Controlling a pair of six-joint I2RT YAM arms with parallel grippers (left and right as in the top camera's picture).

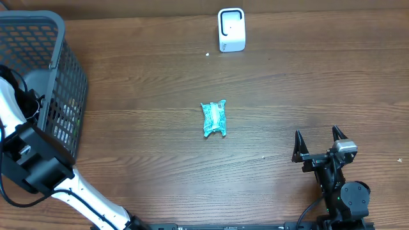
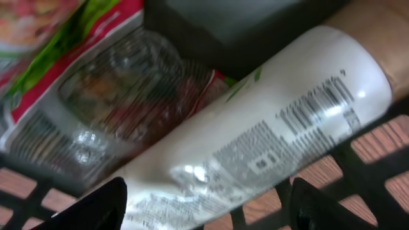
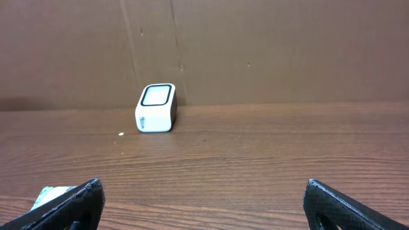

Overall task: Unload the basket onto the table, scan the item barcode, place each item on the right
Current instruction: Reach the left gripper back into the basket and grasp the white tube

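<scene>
The left hand is down inside the basket, its two fingers spread wide and closed on nothing. Between and just beyond them lies a white bottle, on its side and running slantwise across the left wrist view, with its barcode turned up near the far end. The nearer end of the bottle sits close beside one finger; I cannot tell whether they touch. Against the bottle are a clear plastic pack and a red-and-green packet, all resting on the basket's mesh floor. From overhead the left hand itself is hidden by the basket, which stands at the left edge of the table. The right hand is fully open and empty, well above the table near its right front. A teal packet lies flat in the middle of the table, well apart from both hands. The white scanner stands upright at the far edge, beyond the packet.
</scene>
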